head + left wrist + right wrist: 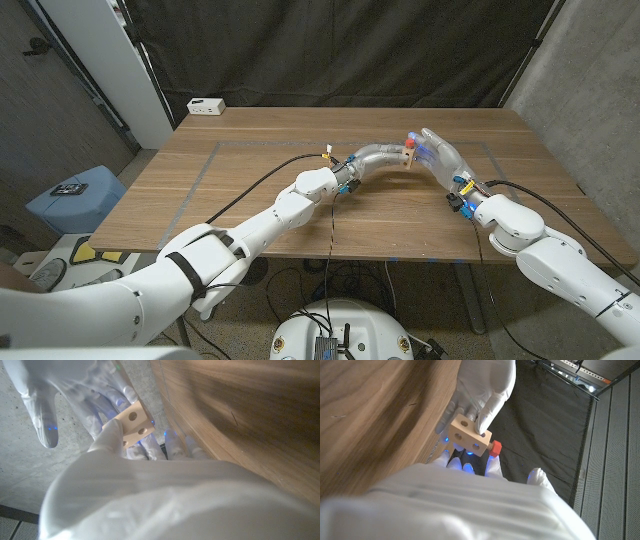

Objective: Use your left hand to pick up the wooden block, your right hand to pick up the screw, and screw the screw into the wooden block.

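The left hand (479, 387) pinches the wooden block (468, 435) above the table (250, 190) – well inside its edges. The red screw (494, 448) sits at the block's end (head outward), the right hand (440, 155) fingers beside it – not gripping.

Even room light; both wrist views blur up close.

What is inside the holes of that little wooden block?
A red-headed screw sits at one end of the wooden block, which the left robot hand holds. Three other holes look empty. Most of the screw's shaft is hidden, as are the faces that the fingers cover.
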